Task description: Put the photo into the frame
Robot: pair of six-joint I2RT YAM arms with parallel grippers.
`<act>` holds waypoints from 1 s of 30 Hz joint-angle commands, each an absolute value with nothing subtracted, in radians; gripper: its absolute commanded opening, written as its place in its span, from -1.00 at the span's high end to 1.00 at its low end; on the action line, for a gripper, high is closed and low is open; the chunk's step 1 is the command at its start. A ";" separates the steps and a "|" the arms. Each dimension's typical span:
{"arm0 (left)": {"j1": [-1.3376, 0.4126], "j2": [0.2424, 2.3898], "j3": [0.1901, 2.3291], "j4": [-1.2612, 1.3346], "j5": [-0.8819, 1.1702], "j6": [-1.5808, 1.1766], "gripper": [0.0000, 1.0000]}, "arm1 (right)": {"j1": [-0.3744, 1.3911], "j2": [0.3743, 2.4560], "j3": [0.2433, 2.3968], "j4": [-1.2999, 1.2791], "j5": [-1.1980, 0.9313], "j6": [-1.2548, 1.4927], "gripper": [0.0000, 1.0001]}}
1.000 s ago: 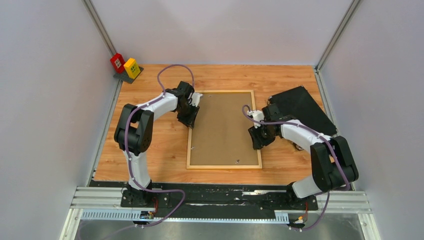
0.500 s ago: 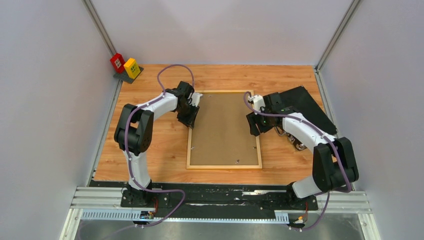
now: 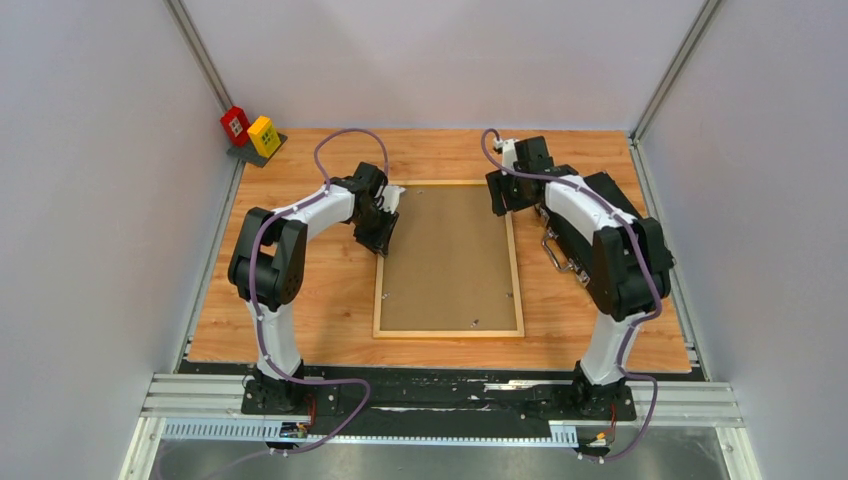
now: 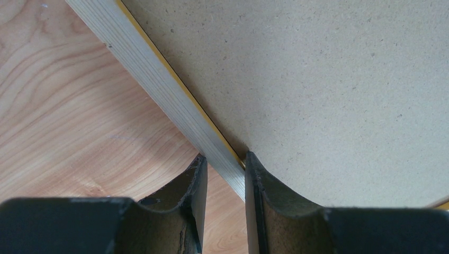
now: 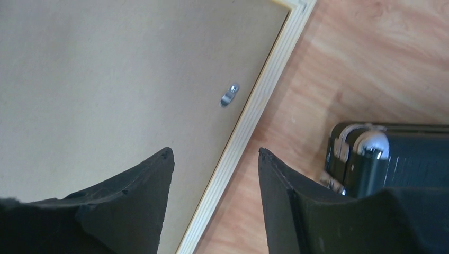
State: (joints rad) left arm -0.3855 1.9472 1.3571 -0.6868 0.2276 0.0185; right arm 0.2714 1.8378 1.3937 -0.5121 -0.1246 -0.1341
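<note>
The frame (image 3: 450, 332) lies back-up on the table (image 3: 310, 320), with a brown hardboard panel (image 3: 447, 260) filling it. My left jaws are closed tight on the frame's left rail. My right jaws hang wide apart above the frame's far right corner, holding nothing. A black case (image 5: 407, 159) lies just right of the frame, beneath my right arm.
</note>
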 commanded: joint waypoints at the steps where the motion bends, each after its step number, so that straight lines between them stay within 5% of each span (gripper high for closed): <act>1: -0.395 2.005 1.352 -0.681 0.249 0.096 1.00 | 0.262 1.934 1.506 -0.489 -0.066 -0.093 -0.18; 30: -0.396 2.014 1.361 -0.682 0.266 0.097 1.00 | 0.221 2.133 1.636 -0.503 -0.085 -0.023 -0.08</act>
State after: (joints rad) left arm -0.3840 1.9533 1.3659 -0.6960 0.2344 0.0284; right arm 0.2260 2.1231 1.5925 -0.5148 -0.0761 -0.0483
